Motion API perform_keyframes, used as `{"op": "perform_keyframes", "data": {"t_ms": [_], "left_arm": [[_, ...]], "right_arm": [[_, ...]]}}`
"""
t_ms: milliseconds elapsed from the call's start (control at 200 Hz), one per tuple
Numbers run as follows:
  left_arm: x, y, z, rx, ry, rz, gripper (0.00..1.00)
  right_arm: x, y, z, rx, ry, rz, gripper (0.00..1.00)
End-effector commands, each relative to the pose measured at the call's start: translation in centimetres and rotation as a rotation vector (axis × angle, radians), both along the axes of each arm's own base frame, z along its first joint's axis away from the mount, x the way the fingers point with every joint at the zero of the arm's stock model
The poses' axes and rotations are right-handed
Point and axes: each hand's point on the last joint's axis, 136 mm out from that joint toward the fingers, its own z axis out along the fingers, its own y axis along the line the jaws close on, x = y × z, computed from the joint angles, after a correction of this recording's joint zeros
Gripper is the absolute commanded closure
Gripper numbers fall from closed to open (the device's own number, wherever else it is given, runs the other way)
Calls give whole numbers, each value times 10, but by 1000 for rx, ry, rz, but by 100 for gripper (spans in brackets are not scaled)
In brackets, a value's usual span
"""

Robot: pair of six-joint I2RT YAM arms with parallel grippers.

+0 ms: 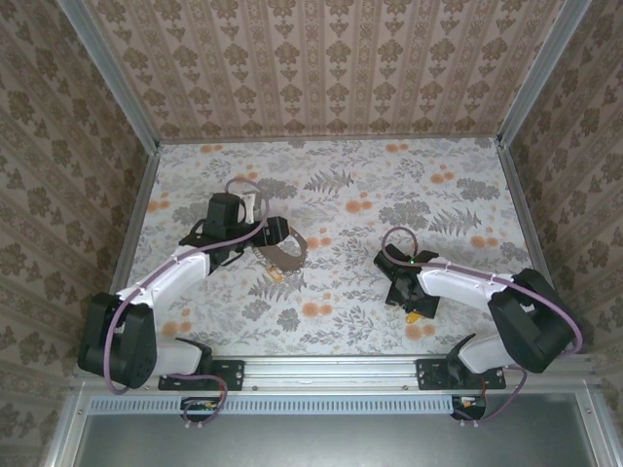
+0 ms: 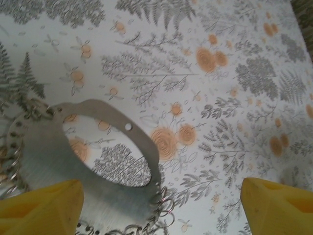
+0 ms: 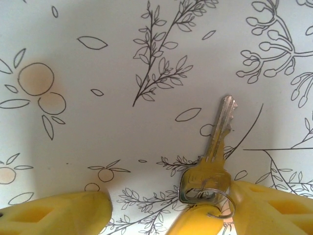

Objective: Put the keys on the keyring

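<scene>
Yellow-padded left gripper (image 2: 161,205) gapes wide, empty; right gripper (image 3: 139,210) part open, nothing pinched, low over table (image 3: 98,127). Under left gripper lies keyring (image 2: 105,108), flat, left-centre of table. Silver key (image 3: 215,156), blade pointing away from cam, touches inner edge of rt fingertip (image 3: 264,205)

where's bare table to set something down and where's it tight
Free: the far strip of table along the back wall, and the middle patch between the keyring and the right end effector. Crowded: around the left end effector, which hangs over the keyring.
</scene>
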Motion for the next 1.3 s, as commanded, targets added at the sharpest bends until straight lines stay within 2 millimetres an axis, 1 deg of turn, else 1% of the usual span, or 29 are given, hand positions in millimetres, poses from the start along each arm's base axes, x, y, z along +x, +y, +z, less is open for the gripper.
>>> {"op": "perform_keyframes", "data": {"t_ms": [0,165,285,345,360,405,425,430,445,480,625,700,770,880,940,965,975,1000,1080,1135,1170,1225,1290], "left_arm": [[-10,7,-9,33,35,42,15],[-20,9,-17,72,49,62,15],[-22,11,-19,89,52,75,15],[-21,12,-20,94,51,82,15],[-26,5,-20,96,50,57,15],[-27,3,-19,98,48,55,15],[-28,3,-20,99,49,53,15],[-28,3,-20,99,49,53,15],[-27,3,-19,99,46,52,15],[-27,2,-18,101,44,51,15],[-24,-5,-16,104,33,31,15],[-24,-10,-15,112,25,16,15],[-23,-10,-17,142,31,1,15],[-20,-1,-20,214,45,-5,16],[-15,8,-27,230,81,0,23],[-15,7,-30,228,100,-14,26],[-11,14,-31,227,108,6,27],[-8,18,-33,229,115,13,29],[1,22,-43,240,136,10,32],[6,17,-53,244,159,-13,36],[10,14,-57,246,170,-27,43],[16,9,-68,251,193,-40,58],[20,6,-79,263,222,-46,70]], "right_arm": [[111,154,43,626,-404,140,27],[120,171,65,672,-443,191,27],[118,168,83,677,-476,211,27],[115,162,88,671,-490,209,27],[113,160,88,667,-489,207,27],[108,155,92,665,-500,202,27],[106,151,88,657,-492,196,26],[105,151,93,664,-504,197,26],[103,148,96,667,-512,194,26],[98,142,95,664,-513,182,26],[75,117,80,630,-504,148,27],[67,107,79,614,-512,139,27],[65,101,87,592,-533,157,27],[68,97,108,526,-572,258,27],[72,97,117,487,-583,318,25],[74,99,121,476,-591,345,25],[75,99,123,475,-594,350,24],[77,102,124,467,-595,375,24],[83,109,128,454,-598,443,22],[87,115,128,458,-598,481,22],[88,118,127,461,-602,494,21],[91,122,126,474,-613,514,21],[91,128,128,499,-629,551,20]]}}
